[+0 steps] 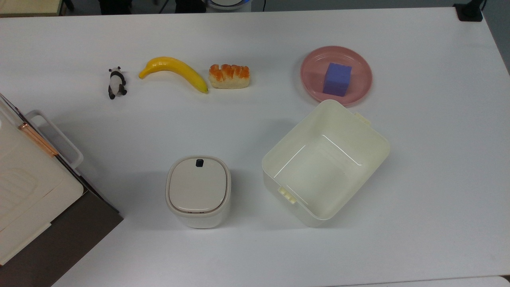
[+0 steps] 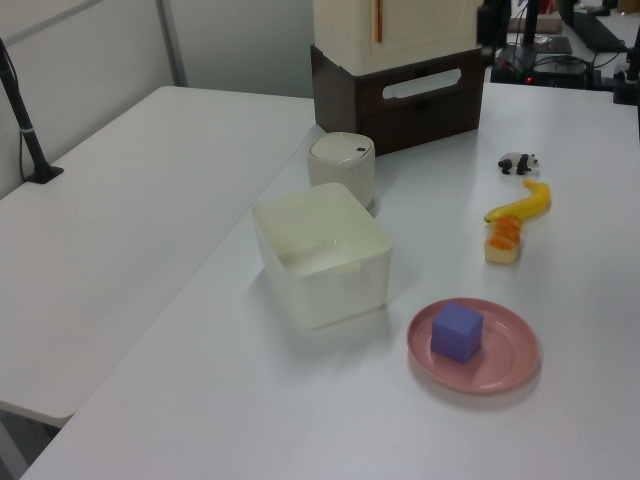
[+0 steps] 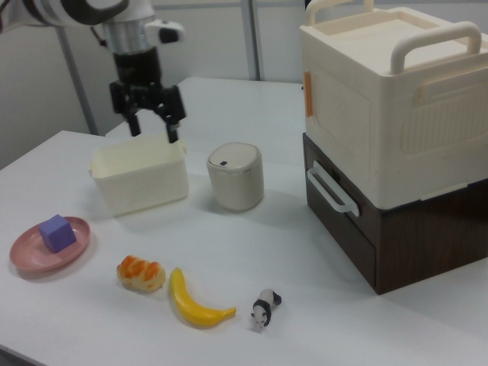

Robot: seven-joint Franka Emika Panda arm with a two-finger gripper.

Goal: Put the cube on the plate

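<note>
**Cube seated on plate; hand raised and empty**

A white tabletop [image 1: 418, 167] carries all items, with pale wall panels behind it in the left and right views. A small matte blue-purple cube [image 1: 337, 79] sits upright inside a round, shallow pink plate with a raised rim [image 1: 360, 63], resting on the plate floor and clear of the rim on all sides. The left view confirms this: cube [image 2: 457, 332] within the plate [image 2: 510, 355]; the right view likewise, cube [image 3: 56, 232] on plate [image 3: 27, 255].

An open cream rectangular plastic tub [image 1: 370, 159] stands just beside the plate, toward the top view's bottom edge; its near corner almost meets the plate rim. A cream rounded lidded bin with a dark button [image 1: 198, 191] stands at the top view's left of the tub, apart from it.

In a row at the top view's left of the plate lie an orange-topped bread piece [image 1: 229, 75], a yellow banana [image 1: 175, 71] and a small black-and-white panda figure [image 1: 116, 83]. The banana tip is near the bread.

A cream handled storage box on a dark brown drawer unit [image 3: 381, 130] occupies the right view's right.

In the right view, the black two-finger hand [image 3: 150, 130] hangs high, nearer the camera than the tub, well apart from the plate. Its fingers are spread apart and nothing is between them
</note>
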